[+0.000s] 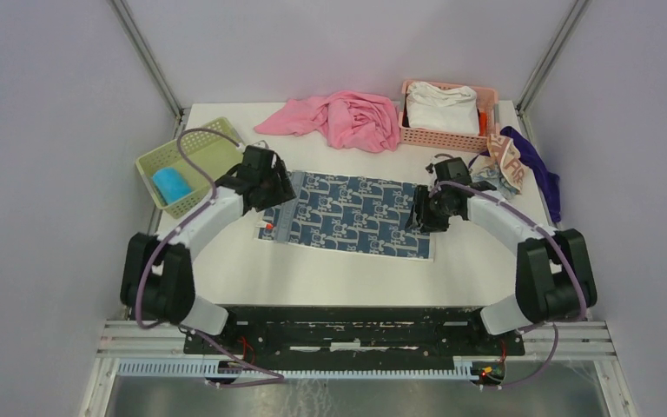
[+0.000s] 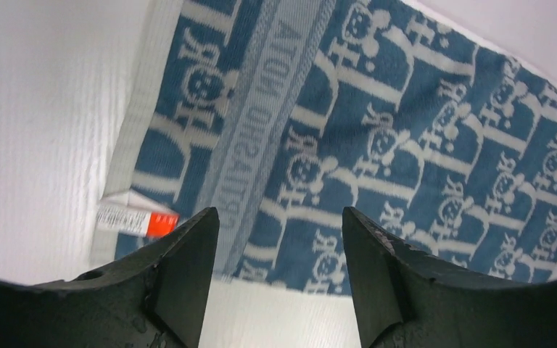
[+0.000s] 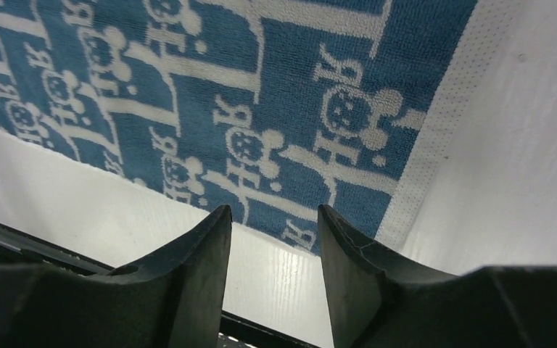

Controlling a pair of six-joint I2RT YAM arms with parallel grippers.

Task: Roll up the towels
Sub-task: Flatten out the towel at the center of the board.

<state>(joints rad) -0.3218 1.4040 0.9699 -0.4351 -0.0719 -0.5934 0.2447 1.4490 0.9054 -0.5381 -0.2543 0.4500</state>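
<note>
At the middle of the table [image 1: 313, 278], the printed towel [image 1: 347, 217] is spread flat. The left gripper [image 2: 279, 217] is held over its left end and the right gripper [image 3: 274, 214] over its right end, each with fingers apart and nothing gripped. An orange-and-white label [image 2: 136, 220] at the towel's corner is shown clearly only by the left wrist view. Only from above are the blue towel [image 1: 172, 184], rolled in the green basket [image 1: 213, 156], and the lettered cream towel [image 1: 508, 163] beside the pink basket [image 1: 443, 139] seen.

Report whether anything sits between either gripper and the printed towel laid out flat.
Nothing visible does. The left gripper, jaws open, hangs over the left end of the printed towel, and the right gripper, also open, over its right end. Only towel and table show beneath them.
</note>
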